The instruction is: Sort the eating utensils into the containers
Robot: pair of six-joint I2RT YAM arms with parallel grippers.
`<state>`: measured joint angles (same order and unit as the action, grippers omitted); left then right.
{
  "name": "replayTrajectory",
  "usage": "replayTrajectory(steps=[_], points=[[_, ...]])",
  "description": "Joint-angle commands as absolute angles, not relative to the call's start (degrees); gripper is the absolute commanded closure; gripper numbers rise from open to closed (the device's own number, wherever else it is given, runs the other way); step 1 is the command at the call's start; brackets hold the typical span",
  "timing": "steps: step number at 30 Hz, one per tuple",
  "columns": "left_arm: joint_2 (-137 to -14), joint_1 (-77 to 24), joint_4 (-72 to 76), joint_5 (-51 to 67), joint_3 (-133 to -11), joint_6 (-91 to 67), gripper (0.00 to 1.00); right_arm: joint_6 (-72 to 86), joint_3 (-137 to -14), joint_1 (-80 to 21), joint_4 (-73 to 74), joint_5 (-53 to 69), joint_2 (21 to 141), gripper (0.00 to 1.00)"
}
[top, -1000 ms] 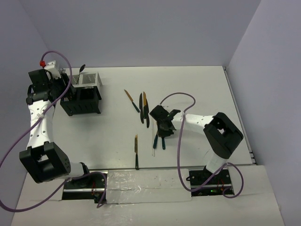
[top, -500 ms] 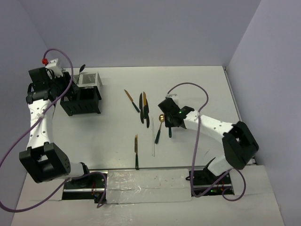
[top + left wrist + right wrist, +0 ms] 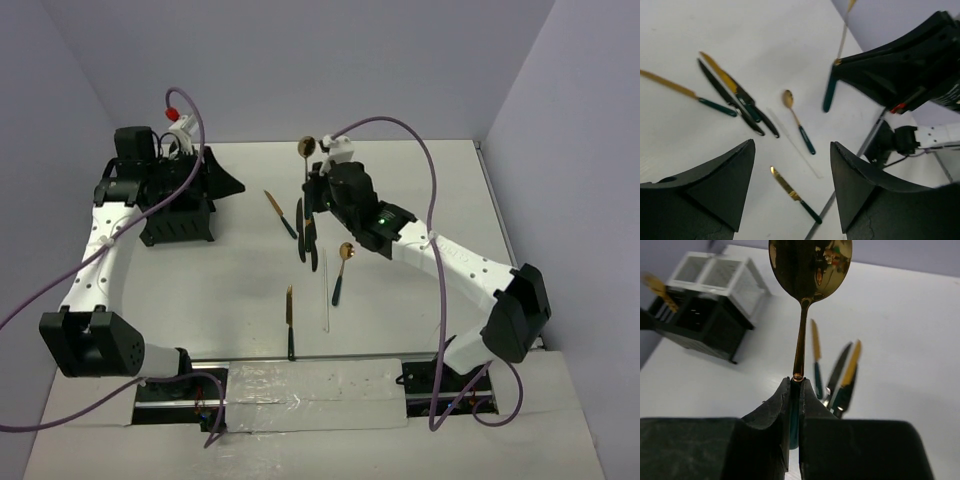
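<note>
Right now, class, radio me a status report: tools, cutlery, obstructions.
Left tool open, empty. Right tool shut on gold spoon, held upright in air. Left tool hangs over caddy, may block the drop.

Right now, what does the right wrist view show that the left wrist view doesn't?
Only the right wrist view: the caddy and, close up, the gold bowl of the held spoon. Only the left wrist view: the loose spoon, the white stick and a lone knife. Both: the right gripper clamping the held spoon, and the cutlery cluster.
</note>
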<state>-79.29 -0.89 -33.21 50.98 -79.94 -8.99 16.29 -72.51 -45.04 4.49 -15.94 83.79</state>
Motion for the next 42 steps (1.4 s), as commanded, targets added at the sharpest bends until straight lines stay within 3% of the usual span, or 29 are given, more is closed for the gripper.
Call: replayTrajectory(steps=[1,15,23,24,31,36,38,39,41,42], points=[[-80.24,-3.68,-28.48,57.75,-83.67,-15.2,0.29,12.49,-76.55,-47.98,-2.98,-11.09,86.3,1.0],[-84.9,-9.93,-23.29,49.32,-83.58,-19.16,0.36,12.75,-84.02,-52.03,-1.85,-5.36,92.46,1.0],[-85.78,-11.86,-24.26,40.43,-83.5,-17.05,0.48,12.57,-86.74,-52.47,-0.71,-4.57,94.21,1.0],[-85.78,-12.04,-23.91,40.26,-82.97,-17.49,0.5,12.57,-87.18,-52.47,-0.53,-4.4,94.57,1.0],[-85.17,-12.04,-24.52,38.06,-82.53,-17.58,1.0,13.53,-86.84,-52.47,-0.26,-3.52,95.89,1.0],[-84.99,-12.04,-24.52,36.21,-82.71,-17.4,1.0,14.94,-85.96,-51.95,-0.7,-2.47,96.59,1.0],[-84.99,-11.6,-24.87,34.37,-83.32,-16.7,1.0,16.08,-87.27,-51.24,0.52,1.29,97.82,0.87],[-85.08,-11.17,-24.87,33.76,-83.58,-16.0,1.0,16.26,-88.75,-50.89,1.83,2.01,98.26,0.59],[-85.6,-9.06,-24.09,32.09,-84.81,-14.69,1.0,17.13,-89.82,-50.8,4.83,0.8,99.23,0.42],[-85.87,-6.62,-23.73,30.51,-85.34,-14.24,1.0,17.4,-89.74,-50.71,5.7,0.1,98.79,0.29]])
